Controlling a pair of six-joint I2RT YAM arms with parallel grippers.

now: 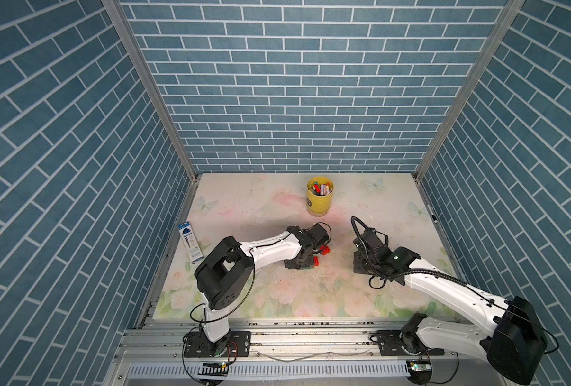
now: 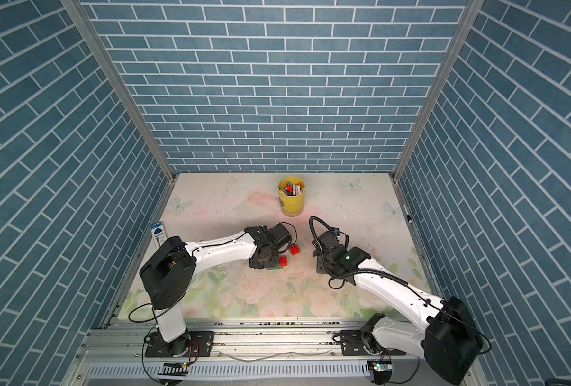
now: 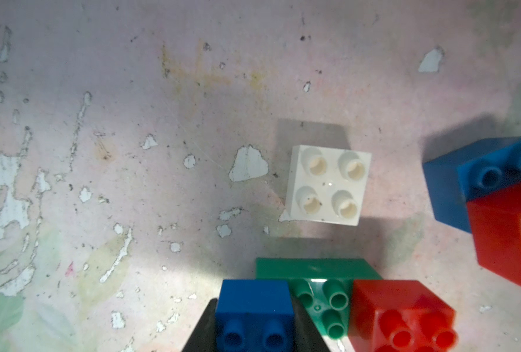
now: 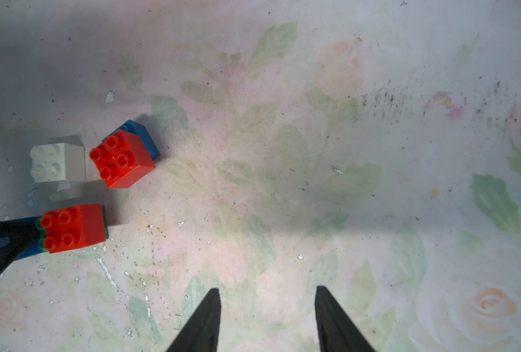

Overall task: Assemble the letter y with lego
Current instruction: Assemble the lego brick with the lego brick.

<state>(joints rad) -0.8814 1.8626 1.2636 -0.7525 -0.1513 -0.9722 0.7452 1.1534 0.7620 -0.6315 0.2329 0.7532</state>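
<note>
My left gripper (image 3: 254, 323) is clamped on a glossy blue square brick (image 3: 253, 294) at one end of the long green brick (image 3: 317, 268), which lies flat, studs up; a red square (image 3: 402, 311) caps its other end. A white square (image 3: 328, 186) sits near the green brick, not touching. My right gripper (image 4: 267, 304) hangs parted, empty, well apart from it.
</note>
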